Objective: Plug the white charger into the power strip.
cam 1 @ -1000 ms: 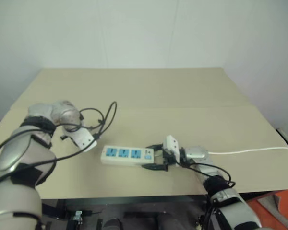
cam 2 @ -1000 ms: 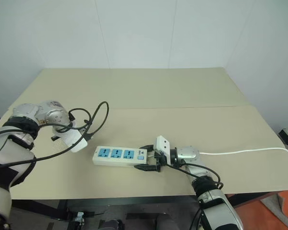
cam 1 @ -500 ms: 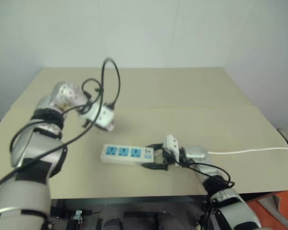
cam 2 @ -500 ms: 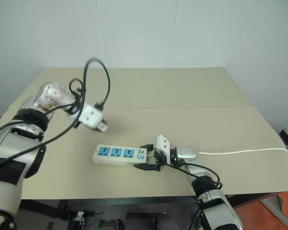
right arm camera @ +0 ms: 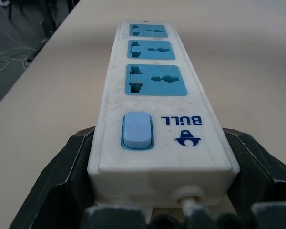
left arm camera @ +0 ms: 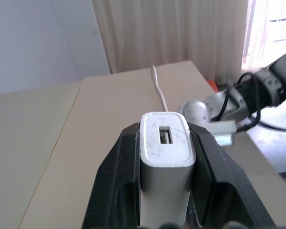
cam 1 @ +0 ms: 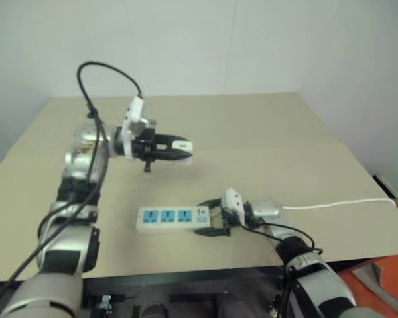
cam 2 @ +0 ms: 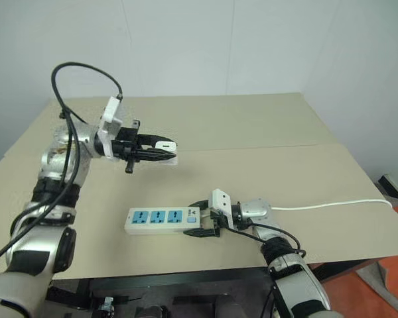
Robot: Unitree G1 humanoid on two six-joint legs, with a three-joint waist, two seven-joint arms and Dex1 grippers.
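Note:
The white charger [left arm camera: 164, 143] sits clamped between the black fingers [left arm camera: 126, 160] of my left gripper [cam 1: 180, 147], which is shut on it. It is held in the air above the table, pointing level toward the right, above and behind the power strip [cam 1: 172, 216]. The strip is a white bar with three blue sockets [right arm camera: 155, 80] lying flat near the table's front edge. My right gripper [cam 2: 202, 223] is shut on the strip's switch end, one finger [right arm camera: 69, 167] on each long side. The thin white cord [cam 1: 338, 203] runs off to the right.
The tan table [cam 1: 265, 126] is bare behind and around the strip, with a seam across its middle. A black cable [cam 2: 79, 73] loops above my left arm. White walls stand behind the table, and the floor drops off at the right edge [cam 2: 385, 199].
My left arm rose from low on the left and swung right with the charger, turning until the gripper points level to the right. The right gripper and strip kept still.

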